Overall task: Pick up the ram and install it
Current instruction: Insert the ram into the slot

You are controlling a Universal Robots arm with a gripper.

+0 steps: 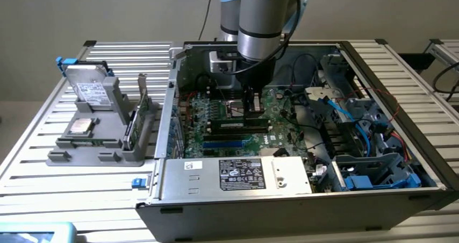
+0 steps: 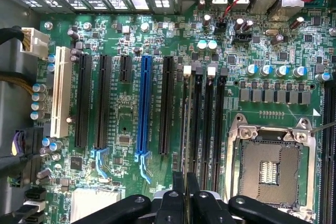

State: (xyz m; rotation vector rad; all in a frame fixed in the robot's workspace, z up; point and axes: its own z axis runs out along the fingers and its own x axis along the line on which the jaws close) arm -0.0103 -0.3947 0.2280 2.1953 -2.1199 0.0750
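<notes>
The tool (image 1: pixel 251 109) hangs inside the open computer case (image 1: pixel 237 213), just above centre in the exterior view, low over the motherboard (image 2: pixel 126 129). In the wrist view its fingers (image 2: pixel 178 188) stand almost together, with only a thin dark sliver between them. I take that sliver to be the ram (image 2: pixel 185 182) seen edge-on and clamped, though too little of it shows to be certain. It sits at the near end of the bank of black memory slots (image 2: pixel 202 124), which lies between the blue slot (image 2: pixel 144 108) and the open CPU socket (image 2: pixel 269 169). The fingers line up most closely with the slot on the blue-slot side. To seat the stick well, its edge should run exactly parallel to that one slot and centred along it, not straddling the neighbouring slot. The white latches (image 2: pixel 187 70) at the far end should be tipped outward. The notch has to meet the slot's key, so the push should go straight down and evenly, with no twist. A tilted press could jam one end or flex the board. The grey holder (image 1: pixel 86 157) on the desk (image 1: pixel 43 173), at the exterior view's left, keeps the taller green card (image 1: pixel 141 106).
</notes>
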